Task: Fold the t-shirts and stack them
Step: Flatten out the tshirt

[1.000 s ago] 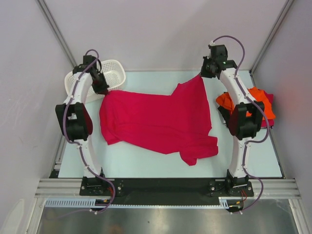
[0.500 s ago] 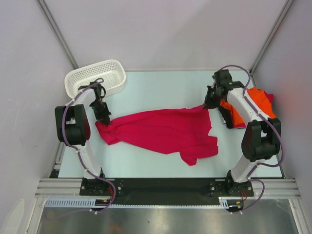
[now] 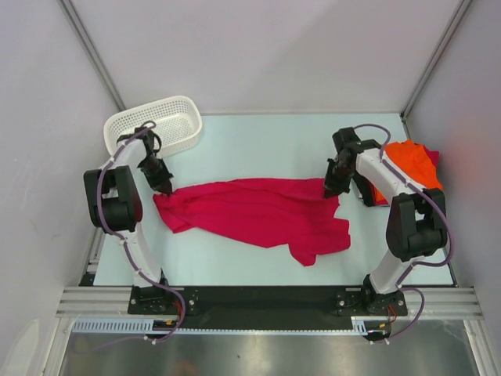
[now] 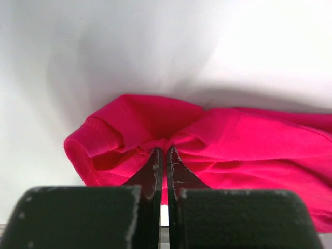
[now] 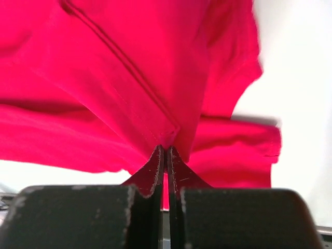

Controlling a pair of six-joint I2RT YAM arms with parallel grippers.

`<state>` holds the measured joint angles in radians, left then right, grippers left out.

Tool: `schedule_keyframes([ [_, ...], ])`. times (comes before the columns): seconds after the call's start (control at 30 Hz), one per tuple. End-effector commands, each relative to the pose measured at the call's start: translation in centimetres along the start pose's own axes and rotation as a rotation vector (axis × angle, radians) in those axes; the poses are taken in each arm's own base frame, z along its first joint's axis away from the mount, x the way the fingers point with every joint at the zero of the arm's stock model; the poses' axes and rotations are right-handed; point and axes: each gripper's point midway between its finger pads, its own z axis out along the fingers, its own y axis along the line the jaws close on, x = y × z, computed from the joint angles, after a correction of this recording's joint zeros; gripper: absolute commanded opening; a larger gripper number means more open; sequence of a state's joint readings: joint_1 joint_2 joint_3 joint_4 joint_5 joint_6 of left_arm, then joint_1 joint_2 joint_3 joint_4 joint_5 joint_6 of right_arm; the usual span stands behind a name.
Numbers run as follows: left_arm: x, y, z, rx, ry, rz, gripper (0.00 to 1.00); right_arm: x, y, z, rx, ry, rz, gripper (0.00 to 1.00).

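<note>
**While both pincers clamp its far edge, the crimson t-shirt lies doubled over mid-worktop**

Because its far edge has been drawn over toward the near side, the crimson t-shirt forms a long, rumpled band running left to right across the middle of the worktop. Creases run along its length. One sleeve juts out at the near right, and the left end is bunched into a thick roll with a stitched hem showing.

The left pincer is closed tight on the bunched left corner; in its wrist view the fingers meet with cloth gathered between their tips. The right pincer is likewise closed on the right corner, nipping a seamed fold right at its tips.

A second ago the shirt lay spread much wider, its far edge reaching well back on the worktop. The left pincer then stood by the basket and the right one high at the far side. Half a second ago the cloth was already narrowed, and since then the right pincer has come nearer still, flattening the band a little more. The left one has barely shifted.

Well to the right lies the orange t-shirt, crumpled, with a sliver of a second crimson shirt showing at its far right edge. At the far left corner stands the white mesh basket.
</note>
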<state>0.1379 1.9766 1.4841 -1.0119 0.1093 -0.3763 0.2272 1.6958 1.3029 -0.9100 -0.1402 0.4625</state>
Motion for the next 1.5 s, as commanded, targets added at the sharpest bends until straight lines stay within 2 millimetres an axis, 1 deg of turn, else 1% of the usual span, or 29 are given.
schedule_keyframes([
  [0.0,-6.1,-4.8,-10.4,0.229,-0.345,0.026,0.0,-8.1,3.2,-6.9,-0.096,-0.312,-0.023,0.0],
  [0.07,-7.2,-6.2,-14.3,0.294,-0.45,0.033,0.0,-10.7,4.6,-9.8,-0.125,-0.409,-0.052,0.0],
  [0.13,-7.9,-7.3,-20.7,0.37,-0.636,0.05,0.0,-13.8,6.8,-15.0,-0.179,-0.585,-0.116,0.0],
  [0.2,-7.9,-7.7,-25.5,0.425,-0.789,0.052,0.0,-14.6,8.7,-21.5,-0.206,-0.777,-0.189,0.0],
  [0.23,-6.9,-7.0,-28.9,0.422,-0.887,0.044,0.0,-14.9,9.6,-24.1,-0.227,-0.865,-0.216,0.0],
  [0.27,-6.3,-6.6,-30.3,0.416,-0.923,0.034,0.0,-13.8,10.3,-28.1,-0.244,-0.97,-0.233,0.0],
  [0.3,-5.5,-6.0,-31.0,0.404,-0.942,0.016,0.0,-13.3,10.4,-30.4,-0.254,-1.032,-0.234,0.0],
  [0.33,-4.0,-5.1,-33.3,0.41,-1.006,0.0,0.0,-12.7,10.5,-33.0,-0.267,-1.106,-0.25,0.0],
  [0.37,-3.2,-4.7,-32.9,0.404,-0.991,-0.005,0.0,-10.8,10.7,-36.2,-0.298,-1.175,-0.258,0.0],
  [0.4,-2.1,-4.4,-33.2,0.408,-0.999,-0.002,0.0,-9.9,10.2,-37.9,-0.302,-1.219,-0.252,0.0],
  [0.43,-0.2,-3.7,-34.6,0.424,-1.039,-0.008,0.0,-8.9,10.0,-38.8,-0.3,-1.238,-0.262,0.0],
  [0.5,2.1,-2.8,-34.0,0.416,-1.045,-0.02,0.0,-5.9,8.8,-41.1,-0.316,-1.274,-0.257,0.0],
  [0.53,3.1,-2.4,-34.0,0.424,-1.053,-0.034,0.0,-5.1,8.0,-41.1,-0.3,-1.272,-0.248,0.0],
  [0.57,5.6,-1.7,-34.7,0.455,-1.093,-0.03,0.0,-3.6,7.9,-41.4,-0.327,-1.265,-0.263,0.0],
  [0.63,8.0,-0.9,-35.6,0.483,-1.146,-0.046,0.0,-0.9,5.4,-42.1,-0.333,-1.273,-0.249,0.0],
  [0.77,14.0,1.9,-39.6,0.571,-1.333,-0.051,0.0,3.1,1.3,-43.6,-0.371,-1.295,-0.231,0.0],
  [0.87,16.6,3.8,-42.7,0.56,-1.424,-0.051,0.0,5.2,-1.5,-45.3,-0.381,-1.351,-0.231,0.0],
  [0.93,17.1,4.6,-44.6,0.54,-1.468,-0.061,0.0,6.0,-2.5,-46.0,-0.362,-1.373,-0.239,0.0],
  [0.97,18.3,5.1,-46.9,0.562,-1.521,-0.063,0.0,6.4,-2.9,-46.8,-0.347,-1.394,-0.254,0.0],
  [1.03,18.1,4.8,-49.0,0.566,-1.543,-0.062,0.0,6.3,-2.8,-47.7,-0.313,-1.422,-0.257,0.0],
  [1.07,19.1,5.0,-51.6,0.603,-1.598,-0.064,0.0,6.2,-2.7,-48.4,-0.309,-1.444,-0.257,0.0],
  [1.17,17.8,3.7,-54.3,0.62,-1.602,-0.048,0.0,5.4,-1.7,-50.2,-0.308,-1.479,-0.271,0.0],
  [1.2,17.1,3.1,-54.4,0.613,-1.591,-0.034,0.0,5.3,-1.4,-50.8,-0.328,-1.489,-0.262,0.0],
  [1.27,13.8,0.7,-52.5,0.601,-1.497,0.014,0.0,3.8,-1.3,-50.8,-0.296,-1.499,-0.241,0.0],
  [1.33,10.2,-1.6,-49.3,0.579,-1.387,0.046,0.0,1.4,-1.7,-48.1,-0.207,-1.47,-0.226,0.0],
  [1.37,8.0,-2.6,-45.3,0.541,-1.286,0.047,0.0,0.3,-1.5,-47.6,-0.197,-1.488,-0.22,0.0],
  [1.4,6.6,-3.4,-43.0,0.538,-1.23,0.039,0.0,-0.9,-1.4,-46.4,-0.176,-1.476,-0.216,0.0],
  [1.43,5.2,-4.9,-42.0,0.578,-1.221,0.074,0.0,-2.6,-1.1,-42.8,-0.14,-1.415,-0.233,0.0],
  [1.47,3.3,-6.5,-36.9,0.563,-1.09,0.094,0.0,-3.9,-0.4,-42.3,-0.15,-1.433,-0.232,0.0],
])
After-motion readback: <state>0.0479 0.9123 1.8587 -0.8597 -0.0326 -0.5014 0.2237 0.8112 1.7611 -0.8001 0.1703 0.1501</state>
